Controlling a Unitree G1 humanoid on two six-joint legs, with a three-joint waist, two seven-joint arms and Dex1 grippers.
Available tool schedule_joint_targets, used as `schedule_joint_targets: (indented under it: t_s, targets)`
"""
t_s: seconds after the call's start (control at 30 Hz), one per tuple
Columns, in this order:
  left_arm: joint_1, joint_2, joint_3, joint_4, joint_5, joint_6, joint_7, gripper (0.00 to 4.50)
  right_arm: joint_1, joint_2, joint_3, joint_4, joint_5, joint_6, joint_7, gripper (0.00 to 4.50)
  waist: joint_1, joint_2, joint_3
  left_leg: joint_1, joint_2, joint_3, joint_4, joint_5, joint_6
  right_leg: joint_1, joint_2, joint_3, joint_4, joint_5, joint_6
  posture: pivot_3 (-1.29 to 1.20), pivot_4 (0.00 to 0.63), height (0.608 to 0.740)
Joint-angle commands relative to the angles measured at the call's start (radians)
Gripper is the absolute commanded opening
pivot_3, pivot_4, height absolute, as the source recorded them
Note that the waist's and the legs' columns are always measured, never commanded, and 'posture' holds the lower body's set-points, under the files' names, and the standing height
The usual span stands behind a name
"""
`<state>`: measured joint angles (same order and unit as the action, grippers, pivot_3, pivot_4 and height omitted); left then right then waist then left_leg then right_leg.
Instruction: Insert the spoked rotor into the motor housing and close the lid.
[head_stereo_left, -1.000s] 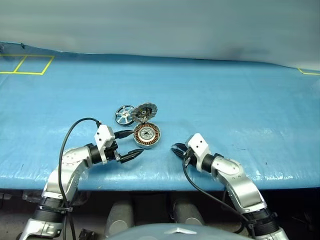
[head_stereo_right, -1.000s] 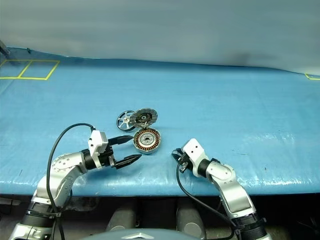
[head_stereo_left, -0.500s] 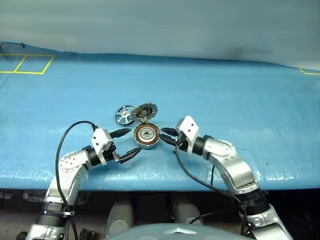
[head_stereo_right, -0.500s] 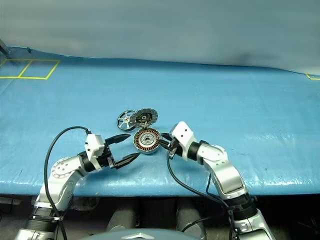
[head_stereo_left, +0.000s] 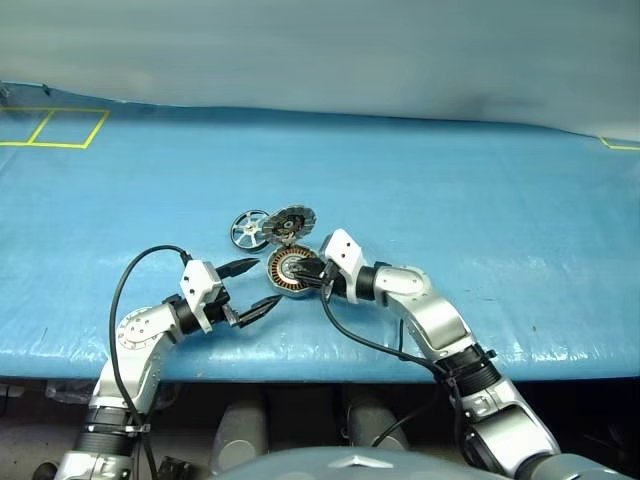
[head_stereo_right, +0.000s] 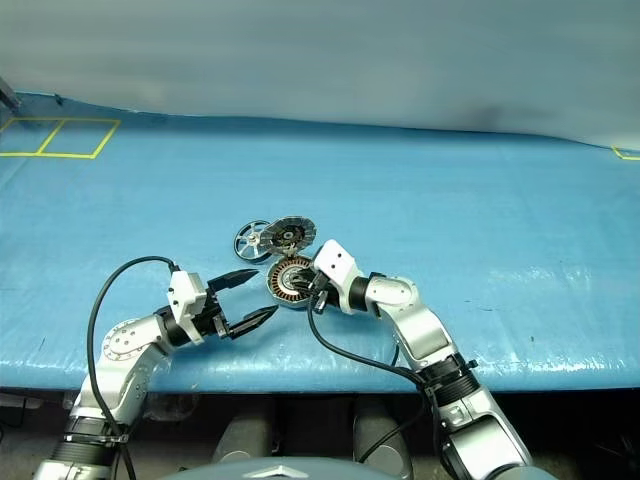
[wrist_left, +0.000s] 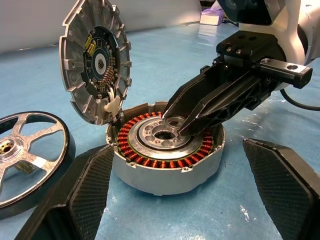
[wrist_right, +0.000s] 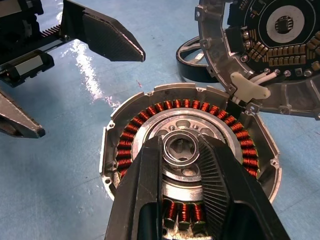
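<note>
The motor housing (wrist_left: 166, 152) is sat flat on the blue table cover (head_stereo_left: 480, 200), copper windings up, with the lid (wrist_left: 95, 65) swung up on its hinge at the back edge so the cavity is left open for loading. The spoked rotor (wrist_left: 27, 155) is parked flat just beside the housing on its left, touching nothing but the cover, so it's clearly not been fitted yet.

The right gripper (wrist_left: 177, 120) is brought in over the housing's silver centre with its jaws nearly closed; a small metal ring is held between them. Probably the ring is being brought to the hub to be set in place, but that's a guess. The left gripper (head_stereo_left: 252, 287) is held wide open on the near-left side of the housing, empty, with its fingers apart from the housing.

From the head views, the overall layout is given: rotor, lid and housing bunched together, arms coming in from either side. The left wrist view is where the tips just above the central bore can be made out, plus the lid's inner face. In the right wrist view the ring is framed between the jaws, over the hub, and whether it touches the hub can't be told.
</note>
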<state>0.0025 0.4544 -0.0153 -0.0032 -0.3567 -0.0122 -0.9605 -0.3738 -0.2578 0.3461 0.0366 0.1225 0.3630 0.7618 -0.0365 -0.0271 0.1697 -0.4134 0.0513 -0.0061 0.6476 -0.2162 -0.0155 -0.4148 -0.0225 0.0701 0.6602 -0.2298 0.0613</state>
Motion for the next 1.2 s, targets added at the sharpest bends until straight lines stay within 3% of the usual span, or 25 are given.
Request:
schedule_joint_targets:
  t_s: [0.03,0.73,0.77,0.9,1.2]
  targets:
    - [0.006,0.003,0.017,-0.021,-0.009,-0.017,0.002,4.50,-0.027,0.016,-0.002,0.009,-0.003,-0.036,0.003,0.70,0.000,0.000,0.000,0.000,0.000,0.000,0.000,0.000,0.000,0.000,0.000,0.000,0.000,0.000,0.000,0.00,0.150,0.740]
    - [0.017,0.008,0.022,-0.020,0.001,-0.023,0.014,4.50,-0.039,0.021,0.008,0.059,-0.025,-0.045,0.029,0.70,0.000,0.000,0.000,0.000,0.000,0.000,0.000,0.000,0.000,0.000,0.000,0.000,0.000,0.000,0.000,0.00,0.150,0.740]
    - [0.016,0.008,0.022,-0.019,0.002,-0.025,0.015,4.50,-0.038,0.020,0.010,0.058,-0.029,-0.046,0.029,1.41,0.000,0.000,0.000,0.000,0.000,0.000,0.000,0.000,0.000,0.000,0.000,0.000,0.000,0.000,0.000,0.00,0.150,0.740]
    - [0.015,0.009,0.021,-0.016,0.004,-0.028,0.016,4.50,-0.034,0.020,0.009,0.053,-0.042,-0.060,0.019,2.63,0.000,0.000,0.000,0.000,0.000,0.000,0.000,0.000,0.000,0.000,0.000,0.000,0.000,0.000,0.000,0.00,0.150,0.740]
    - [0.013,0.010,0.016,-0.010,0.007,-0.032,0.018,4.50,-0.041,0.040,-0.016,0.028,-0.012,-0.052,0.018,2.63,0.000,0.000,0.000,0.000,0.000,0.000,0.000,0.000,0.000,0.000,0.000,0.000,0.000,0.000,0.000,0.00,0.150,0.740]
